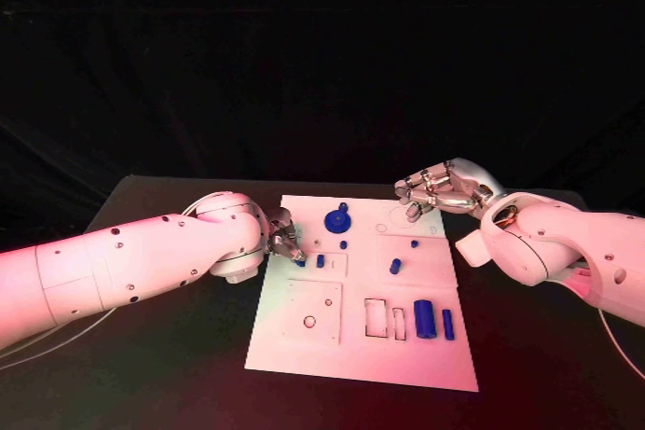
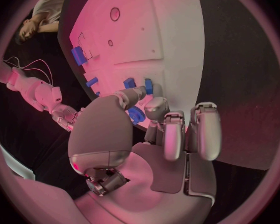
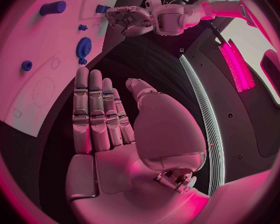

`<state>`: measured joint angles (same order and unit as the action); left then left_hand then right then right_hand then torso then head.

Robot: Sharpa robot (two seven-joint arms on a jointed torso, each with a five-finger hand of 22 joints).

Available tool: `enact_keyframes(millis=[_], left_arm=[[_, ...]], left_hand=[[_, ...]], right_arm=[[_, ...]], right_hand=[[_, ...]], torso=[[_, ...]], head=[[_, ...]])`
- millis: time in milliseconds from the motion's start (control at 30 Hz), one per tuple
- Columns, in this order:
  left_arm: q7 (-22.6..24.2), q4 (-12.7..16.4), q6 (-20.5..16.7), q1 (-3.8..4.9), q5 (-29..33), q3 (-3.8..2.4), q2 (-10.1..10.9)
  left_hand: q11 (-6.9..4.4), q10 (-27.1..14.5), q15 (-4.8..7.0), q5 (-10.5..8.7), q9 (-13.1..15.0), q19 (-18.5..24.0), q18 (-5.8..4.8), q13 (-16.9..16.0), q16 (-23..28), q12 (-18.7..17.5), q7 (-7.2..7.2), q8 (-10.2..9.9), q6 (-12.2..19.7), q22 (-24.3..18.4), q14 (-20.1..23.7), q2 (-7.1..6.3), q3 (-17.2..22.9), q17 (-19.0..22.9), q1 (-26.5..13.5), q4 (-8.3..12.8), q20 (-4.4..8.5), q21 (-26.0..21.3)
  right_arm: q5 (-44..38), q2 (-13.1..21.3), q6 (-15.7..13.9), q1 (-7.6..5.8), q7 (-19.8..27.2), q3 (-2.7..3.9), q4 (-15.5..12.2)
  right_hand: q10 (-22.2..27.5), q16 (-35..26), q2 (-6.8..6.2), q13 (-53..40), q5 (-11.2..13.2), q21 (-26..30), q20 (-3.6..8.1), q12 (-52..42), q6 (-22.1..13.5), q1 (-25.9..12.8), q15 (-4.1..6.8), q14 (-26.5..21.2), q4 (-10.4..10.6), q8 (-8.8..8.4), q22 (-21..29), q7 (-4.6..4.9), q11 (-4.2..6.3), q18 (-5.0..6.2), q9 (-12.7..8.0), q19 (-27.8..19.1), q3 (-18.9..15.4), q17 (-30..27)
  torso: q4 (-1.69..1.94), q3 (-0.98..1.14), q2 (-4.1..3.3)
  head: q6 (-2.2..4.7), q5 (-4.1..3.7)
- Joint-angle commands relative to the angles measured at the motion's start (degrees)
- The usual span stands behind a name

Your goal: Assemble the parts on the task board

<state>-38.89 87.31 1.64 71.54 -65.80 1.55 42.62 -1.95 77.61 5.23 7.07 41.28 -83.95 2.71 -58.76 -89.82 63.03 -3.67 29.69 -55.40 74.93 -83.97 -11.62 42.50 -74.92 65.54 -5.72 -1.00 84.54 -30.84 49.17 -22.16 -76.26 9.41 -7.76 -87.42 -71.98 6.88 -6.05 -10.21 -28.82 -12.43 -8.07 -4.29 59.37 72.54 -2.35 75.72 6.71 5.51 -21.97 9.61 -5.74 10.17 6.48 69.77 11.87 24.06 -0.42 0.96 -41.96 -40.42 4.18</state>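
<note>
The task board [image 1: 363, 355] lay in the middle of the black table [image 1: 148, 374]. The left hand [image 1: 280, 239] reached over the board's left edge, fingertips by a small blue part [image 1: 320, 260] — whether it pinched anything I could not tell. The right hand [image 1: 437, 193] hovered at the board's far right corner, fingers straight and together, holding nothing. A blue gear [image 1: 337, 222] sat near the board's far edge.

No readable text, labels, brands, numbers or signs, task board [image 1: 356, 355] white and unlettered, bearing only outlined recesses and holes, blue parts [image 1: 423, 318] unmarked, black table [image 1: 161, 374] without any writing at its edges or corners
</note>
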Motion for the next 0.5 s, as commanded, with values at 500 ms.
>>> enact_keyframes(millis=[500], left_arm=[[-0.4,-0.8,2.6,-0.26,1.3,0.18,-1.0]], left_hand=[[-1.03,0.7,0.78,0.05,0.6,-2.1,-0.71,-1.1,-0.2,1.2,2.81,0.6,-2.8,6.4,-6.0,0.26,-4.9,-15.1,-1.8,-2.2,0.64,0.5]], right_arm=[[-0.5,0.2,0.2,0.02,0.3,0.00,-0.4]], right_hand=[[0.0,-0.3,0.16,0.1,-0.2,0.2,-0.12,-0.1,0.1,0.1,0.01,-0.1,-0.1,0.19,0.1,0.12,0.10,0.23,0.0,-0.3,0.2,0.1]], torso=[[0.03,-0.02,-0.01]], head=[[-0.13,-0.21]])
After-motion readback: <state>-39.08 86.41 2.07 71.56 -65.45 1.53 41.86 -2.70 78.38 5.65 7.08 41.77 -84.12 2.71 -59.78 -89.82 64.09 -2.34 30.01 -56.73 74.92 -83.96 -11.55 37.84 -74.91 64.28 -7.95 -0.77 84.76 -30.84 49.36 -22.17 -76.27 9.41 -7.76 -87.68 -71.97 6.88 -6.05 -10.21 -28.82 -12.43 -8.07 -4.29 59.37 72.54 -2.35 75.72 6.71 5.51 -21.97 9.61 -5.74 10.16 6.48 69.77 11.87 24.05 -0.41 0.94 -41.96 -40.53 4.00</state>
